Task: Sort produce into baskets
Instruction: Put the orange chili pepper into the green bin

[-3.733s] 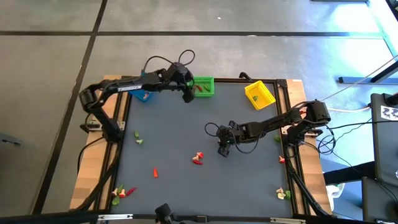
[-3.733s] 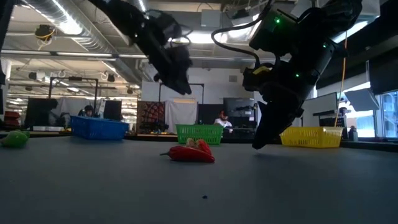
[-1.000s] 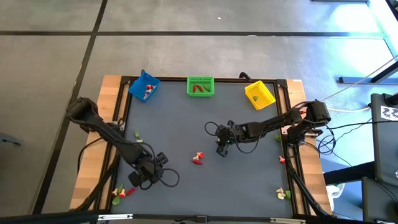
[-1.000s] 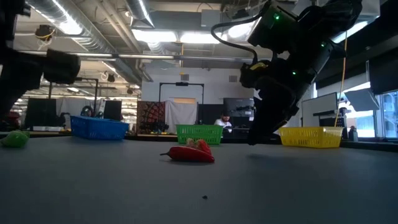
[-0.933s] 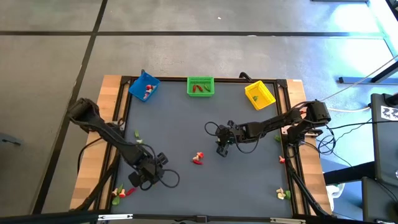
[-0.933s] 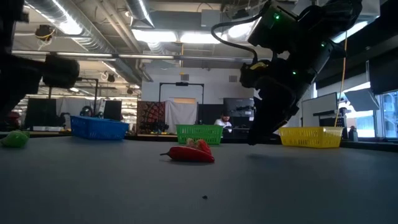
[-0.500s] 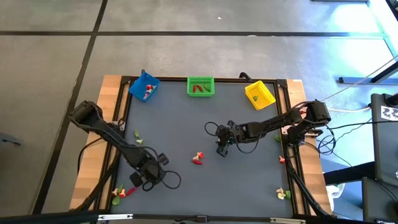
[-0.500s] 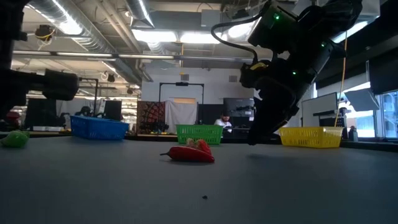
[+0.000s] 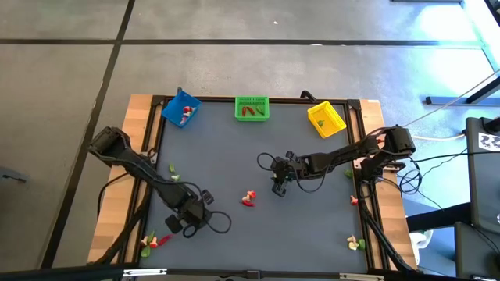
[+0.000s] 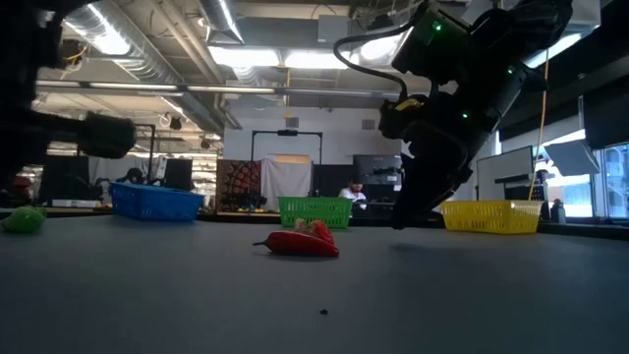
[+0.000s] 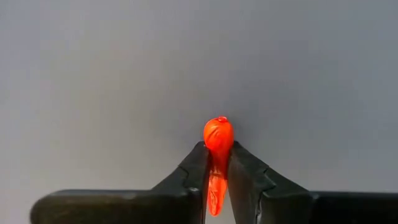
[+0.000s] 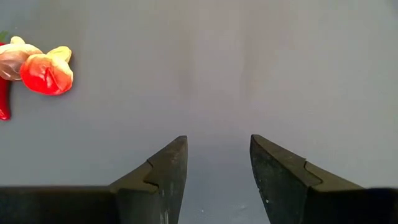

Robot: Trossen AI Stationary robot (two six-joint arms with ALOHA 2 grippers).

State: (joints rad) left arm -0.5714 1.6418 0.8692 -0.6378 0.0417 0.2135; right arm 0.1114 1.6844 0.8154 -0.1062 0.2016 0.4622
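Item: left gripper (image 11: 217,163), low over the near-left part of the table (image 9: 234,156). Since a second ago its fingers have been drawn in from a wide gap until they are clamped on a small orange-red piece (image 11: 217,140), most of which is pinched between them while its rounded tip protrudes just ahead. A grasp is judged made; lifting and carrying to a basket remain.

Piece: glossy moulded plastic, elongated, tapering, faintly ridged.

Item: right gripper (image 12: 214,168), parked mid-table, unchanged, fingers spread with nothing between. A red-and-whitish cluster (image 12: 37,68) lies near it, off to one side and apart.

Baskets: blue basket (image 9: 180,110), green basket (image 9: 251,108) and yellow basket (image 9: 326,118), slatted rigid plastic, are ranged along the far edge, well apart from both grippers.

Table surface: matt dark grey, smooth.
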